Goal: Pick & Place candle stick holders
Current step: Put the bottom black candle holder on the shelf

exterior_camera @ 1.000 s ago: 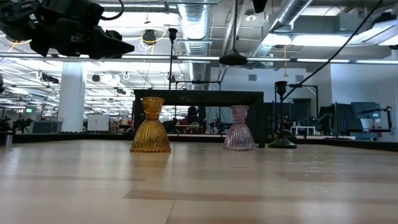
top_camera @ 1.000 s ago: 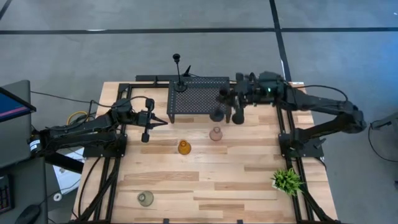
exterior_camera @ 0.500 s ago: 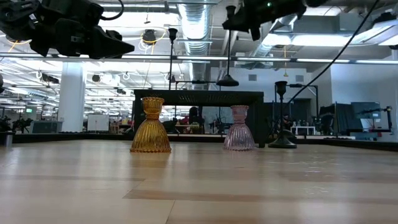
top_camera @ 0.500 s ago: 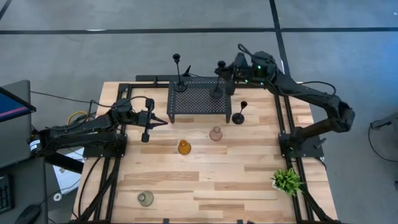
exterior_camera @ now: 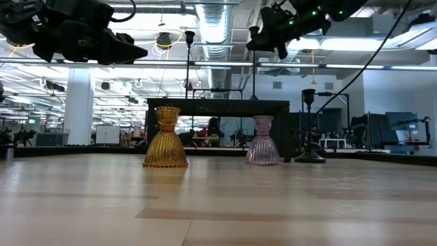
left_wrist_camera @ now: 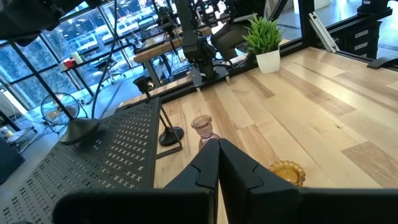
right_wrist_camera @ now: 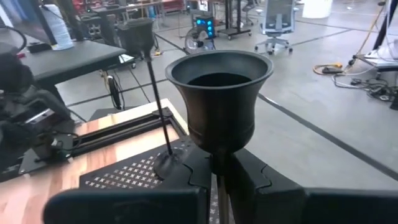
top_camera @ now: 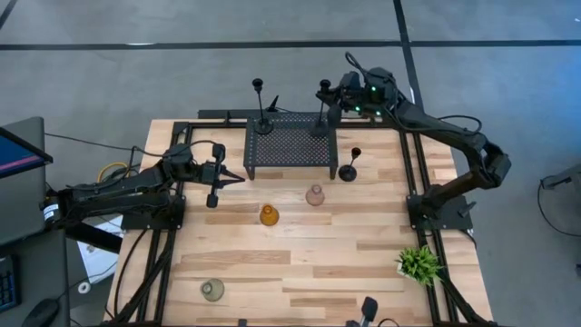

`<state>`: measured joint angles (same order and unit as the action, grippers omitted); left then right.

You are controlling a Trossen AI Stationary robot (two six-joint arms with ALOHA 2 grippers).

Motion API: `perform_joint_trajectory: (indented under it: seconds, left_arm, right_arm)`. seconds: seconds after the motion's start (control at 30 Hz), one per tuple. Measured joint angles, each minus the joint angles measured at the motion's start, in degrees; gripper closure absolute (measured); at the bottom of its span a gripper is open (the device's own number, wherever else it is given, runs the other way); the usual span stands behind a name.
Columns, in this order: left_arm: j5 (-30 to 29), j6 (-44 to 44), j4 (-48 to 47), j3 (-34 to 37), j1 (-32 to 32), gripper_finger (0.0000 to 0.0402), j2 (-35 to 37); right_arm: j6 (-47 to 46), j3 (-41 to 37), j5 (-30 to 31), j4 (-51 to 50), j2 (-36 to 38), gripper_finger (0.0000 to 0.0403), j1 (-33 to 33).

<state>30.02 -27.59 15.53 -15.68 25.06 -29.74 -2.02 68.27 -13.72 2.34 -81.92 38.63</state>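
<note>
Right gripper point(top_camera: 325, 98) is clenched on the stem of a slim black holder point(right_wrist_camera: 219, 106); the wrist view shows the cup just above the closed fingers. Over the last second that arm swung it back and lowered it a little. It now hangs over the back-right corner of the black perforated rack point(top_camera: 289, 145), base just at the rack top (whether it has touched down, can't tell).

Another slim black holder point(top_camera: 260, 107) already stands on the rack's back-left. The third black holder point(top_camera: 349, 166) stands on the surface point(top_camera: 300, 254) just right of the rack, untouched.

Squat ones, all on the surface:
- pink holder point(top_camera: 315, 194) in front of the rack
- amber holder point(top_camera: 269, 214) near it, to its left
- grey-green holder point(top_camera: 212, 289) well apart, at the front-left

Left gripper point(top_camera: 238, 177) is closed on nothing, hovering at the left side, unmoved in the last second.

Read: second black holder is about to be placed. If the rack is the target, one black holder remains, maybe the squat three too.
</note>
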Motion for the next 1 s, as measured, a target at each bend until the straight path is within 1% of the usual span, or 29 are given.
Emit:
perform_joint_trajectory:
  seconds: [0.3, 1.0]
  left_arm:
    - [0.0, 0.0, 0.37, 0.0, 0.0, 0.0396, 0.0]
    - [0.02, 0.0, 0.44, 0.0, 0.0, 0.0393, 0.0]
  right_arm:
    - [-0.9, 0.0, 0.11, -0.19, 0.01, 0.0385, 2.07]
    - [-1.64, 0.0, 0.26, -1.4, 0.03, 0.038, 2.43]
